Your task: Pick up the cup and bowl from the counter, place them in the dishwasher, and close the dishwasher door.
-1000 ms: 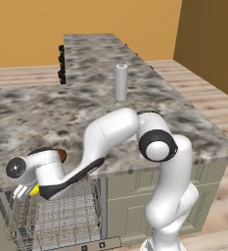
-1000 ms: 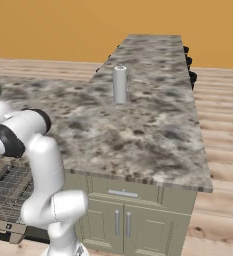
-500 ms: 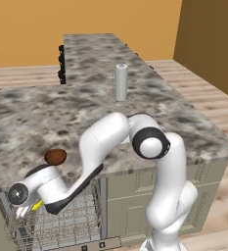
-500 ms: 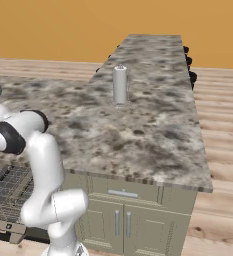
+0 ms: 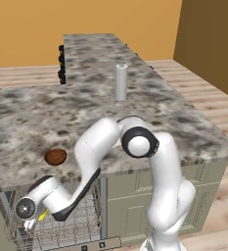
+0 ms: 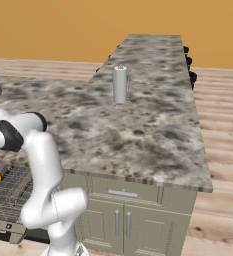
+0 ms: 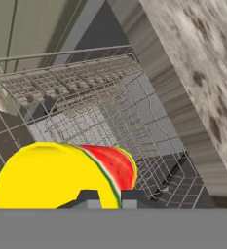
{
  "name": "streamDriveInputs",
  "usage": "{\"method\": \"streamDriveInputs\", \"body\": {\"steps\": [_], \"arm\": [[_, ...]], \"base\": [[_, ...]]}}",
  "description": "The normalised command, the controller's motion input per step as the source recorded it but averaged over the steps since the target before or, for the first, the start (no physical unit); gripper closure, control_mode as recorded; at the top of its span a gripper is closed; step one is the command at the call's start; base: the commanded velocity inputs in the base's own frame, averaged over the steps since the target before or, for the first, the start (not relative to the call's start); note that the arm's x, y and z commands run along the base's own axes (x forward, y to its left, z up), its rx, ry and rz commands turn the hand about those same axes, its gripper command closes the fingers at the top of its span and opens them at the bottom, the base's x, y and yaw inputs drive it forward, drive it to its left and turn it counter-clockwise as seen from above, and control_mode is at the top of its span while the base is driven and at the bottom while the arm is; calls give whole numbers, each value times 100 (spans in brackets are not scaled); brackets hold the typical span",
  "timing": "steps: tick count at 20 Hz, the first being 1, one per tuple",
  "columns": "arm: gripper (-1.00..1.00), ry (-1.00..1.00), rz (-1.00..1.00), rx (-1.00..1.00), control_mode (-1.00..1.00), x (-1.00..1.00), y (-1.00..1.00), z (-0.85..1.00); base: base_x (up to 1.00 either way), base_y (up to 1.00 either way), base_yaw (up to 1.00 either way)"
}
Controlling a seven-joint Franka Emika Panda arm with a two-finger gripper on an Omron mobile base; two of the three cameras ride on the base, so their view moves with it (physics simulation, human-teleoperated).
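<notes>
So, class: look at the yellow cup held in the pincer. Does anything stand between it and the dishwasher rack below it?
Nothing visible does. The pincer is shut on the cup, and in the hand view the wire rack of the dishwasher lies open beyond it, with no item between them.

The yellow cup (image 7: 56, 175), red-marked, sits gripped in the claw (image 7: 107, 198) above the dishwasher (image 7: 100, 116) rack. The brown bowl (image 5: 55, 157) rests on the tabletop (image 5: 135, 112) above the claw.

tall grey capped cylinder (image 5: 121, 82) upright mid-slab, black knobs (image 5: 61, 62) along far edge, wooden floor (image 6: 223, 150)
</notes>
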Motion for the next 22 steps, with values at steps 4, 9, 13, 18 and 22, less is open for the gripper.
{"method": "streamDriveInputs", "body": {"steps": [4,9,13,18,22], "arm": [[100,0,5,-15,-100,0,7,-47],[100,0,6,-11,-100,3,3,-43],[100,0,5,-8,-100,16,0,-28],[100,0,4,-4,-100,16,0,-21],[100,0,3,-2,-100,28,0,-23]], "base": [[0,0,0],[0,0,0],[0,0,0],[0,0,0],[0,0,0]]}}
